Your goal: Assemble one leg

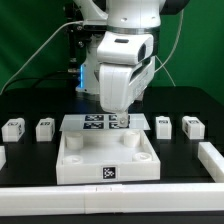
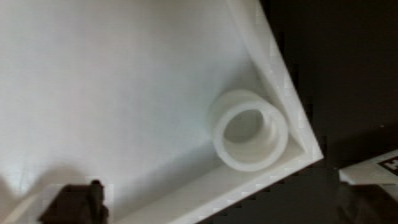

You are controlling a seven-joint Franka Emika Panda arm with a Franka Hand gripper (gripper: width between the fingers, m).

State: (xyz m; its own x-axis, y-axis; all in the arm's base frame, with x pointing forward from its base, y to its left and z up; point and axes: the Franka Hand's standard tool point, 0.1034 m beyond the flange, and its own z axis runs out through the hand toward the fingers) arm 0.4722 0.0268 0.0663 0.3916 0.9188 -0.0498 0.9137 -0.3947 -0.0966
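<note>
One white tray (image 1: 108, 160) nearest, round socket (image 2: 249, 130) at its corner plain in the wrist view. Over its far edge, gripper (image 1: 117, 119) hanging low, nothing seen in its grasp; opening wide, two dark fingers (image 2: 71, 203) showing. Behind, marker board (image 1: 104, 123). Four legs (image 1: 45, 127) lying in line with it, two either side, apart from the gripper.
</note>
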